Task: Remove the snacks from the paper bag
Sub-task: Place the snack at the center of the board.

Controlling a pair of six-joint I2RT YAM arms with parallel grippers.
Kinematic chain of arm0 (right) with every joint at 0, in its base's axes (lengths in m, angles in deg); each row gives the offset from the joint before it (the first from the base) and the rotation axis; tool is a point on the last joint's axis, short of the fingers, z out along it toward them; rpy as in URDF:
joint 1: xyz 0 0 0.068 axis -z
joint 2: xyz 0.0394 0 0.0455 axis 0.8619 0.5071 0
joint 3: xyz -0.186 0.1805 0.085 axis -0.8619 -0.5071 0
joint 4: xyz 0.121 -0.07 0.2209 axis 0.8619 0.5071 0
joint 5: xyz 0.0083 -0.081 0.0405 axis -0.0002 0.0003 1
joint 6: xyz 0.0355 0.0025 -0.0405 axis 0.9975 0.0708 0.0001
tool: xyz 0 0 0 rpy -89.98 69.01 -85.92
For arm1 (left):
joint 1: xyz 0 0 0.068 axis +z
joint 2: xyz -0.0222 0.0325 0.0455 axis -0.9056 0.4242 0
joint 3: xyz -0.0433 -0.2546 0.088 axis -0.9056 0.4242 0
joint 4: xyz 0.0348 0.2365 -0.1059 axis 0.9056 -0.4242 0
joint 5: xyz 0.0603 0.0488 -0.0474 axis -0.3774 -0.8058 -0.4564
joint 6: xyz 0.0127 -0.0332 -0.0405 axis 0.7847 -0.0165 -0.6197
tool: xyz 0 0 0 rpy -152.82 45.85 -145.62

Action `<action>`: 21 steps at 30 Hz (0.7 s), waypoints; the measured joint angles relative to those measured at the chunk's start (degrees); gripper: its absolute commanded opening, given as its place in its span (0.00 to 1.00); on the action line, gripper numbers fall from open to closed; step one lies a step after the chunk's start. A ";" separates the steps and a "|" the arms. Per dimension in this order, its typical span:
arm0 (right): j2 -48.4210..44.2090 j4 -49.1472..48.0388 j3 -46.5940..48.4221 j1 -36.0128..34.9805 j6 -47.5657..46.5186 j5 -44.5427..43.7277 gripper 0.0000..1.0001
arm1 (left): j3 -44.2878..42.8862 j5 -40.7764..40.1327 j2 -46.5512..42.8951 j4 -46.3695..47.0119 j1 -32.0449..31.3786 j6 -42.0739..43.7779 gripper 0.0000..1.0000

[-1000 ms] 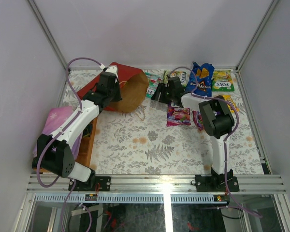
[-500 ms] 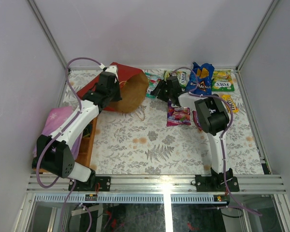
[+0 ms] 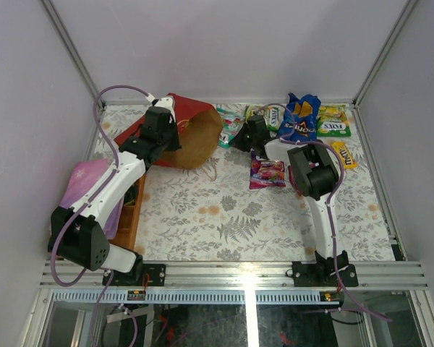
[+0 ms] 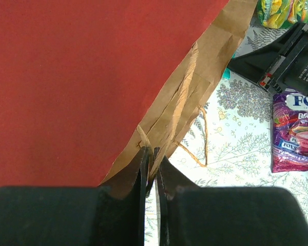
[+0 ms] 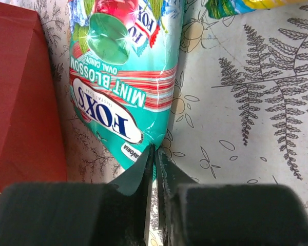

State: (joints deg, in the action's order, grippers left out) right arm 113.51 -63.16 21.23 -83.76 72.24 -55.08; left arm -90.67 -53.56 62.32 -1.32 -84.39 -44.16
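The red paper bag (image 3: 136, 129) lies on its side at the back left, its brown mouth (image 3: 200, 141) facing right. My left gripper (image 3: 175, 139) is shut on one of the bag's string handles, with another trailing onto the table. My right gripper (image 3: 239, 139) is shut on the lower edge of a teal mint packet (image 5: 120, 82), which lies just right of the bag's mouth (image 3: 229, 123). More snacks lie outside the bag: a purple packet (image 3: 266, 172), a blue chip bag (image 3: 301, 119), a green-yellow pack (image 3: 333, 121) and a yellow bar (image 3: 345, 154).
A folded purple cloth (image 3: 90, 184) rests on a wooden tray (image 3: 132, 213) at the left edge. White walls and metal rails enclose the floral table (image 3: 224, 217). The red bag's side (image 5: 20, 102) lies close to the left of my right gripper.
My right gripper has shut on the edge of the teal mint packet. The left gripper still holds the bag's string handle.
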 measured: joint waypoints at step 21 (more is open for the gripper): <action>8.79 19.58 23.39 7.45 -17.35 11.10 0.23 | 0.00 1.11 -0.68 -0.02 0.00 -0.02 0.08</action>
State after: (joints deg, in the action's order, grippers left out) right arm 122.29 -43.58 44.61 -76.30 54.89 -43.97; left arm -90.67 -52.45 61.64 -1.34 -84.39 -44.18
